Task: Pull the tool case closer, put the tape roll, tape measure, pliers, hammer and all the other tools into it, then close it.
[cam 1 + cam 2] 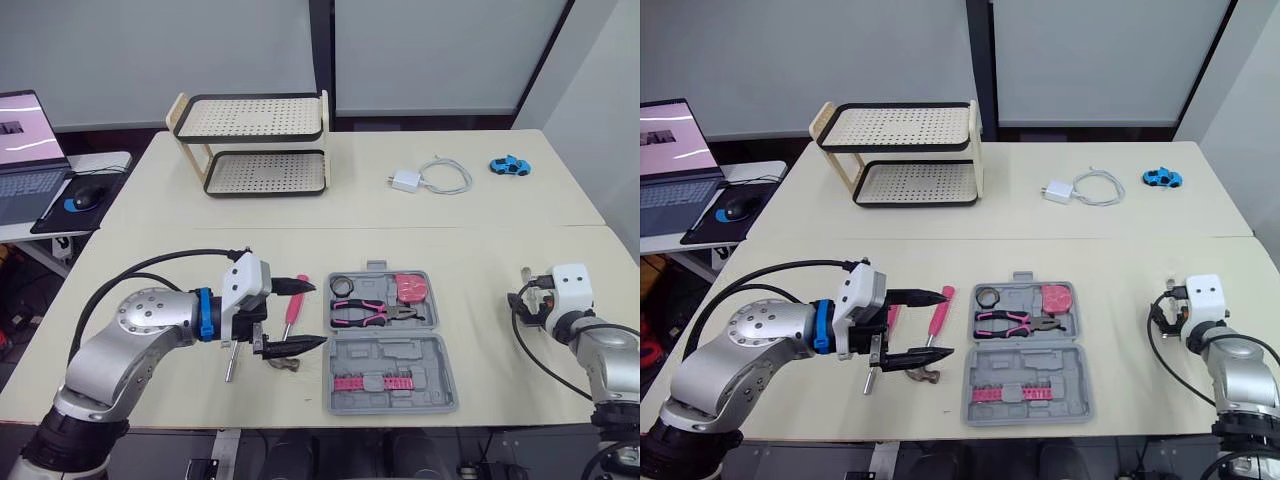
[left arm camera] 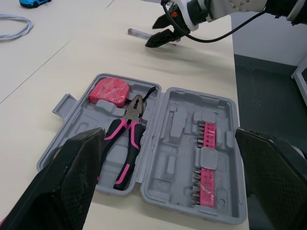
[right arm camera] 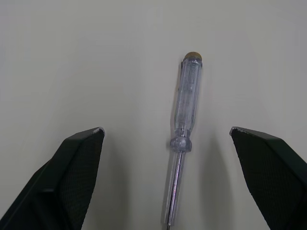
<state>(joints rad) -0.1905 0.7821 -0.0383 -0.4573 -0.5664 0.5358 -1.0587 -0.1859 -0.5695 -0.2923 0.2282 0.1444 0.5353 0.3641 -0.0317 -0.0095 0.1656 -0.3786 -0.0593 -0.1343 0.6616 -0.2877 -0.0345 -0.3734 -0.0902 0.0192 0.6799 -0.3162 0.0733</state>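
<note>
While left tool (image 1: 315, 314) gapes beside case (image 1: 440, 395), right tool (image 3: 165, 130) gapes around clear screwdriver (image 3: 187, 96) in wrist view.

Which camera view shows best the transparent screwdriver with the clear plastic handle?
The right wrist view: the transparent screwdriver lies on the beige table between the open fingers of the right gripper, handle and shaft plain. The left wrist view shows it far off as a thin sliver. In the eye views it is too small to tell.

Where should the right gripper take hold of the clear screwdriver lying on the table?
Probably its thick clear handle, from straight above: the clear screwdriver lies flat on the table, lengthwise between the right gripper's open fingers; its shaft is thin.
</note>
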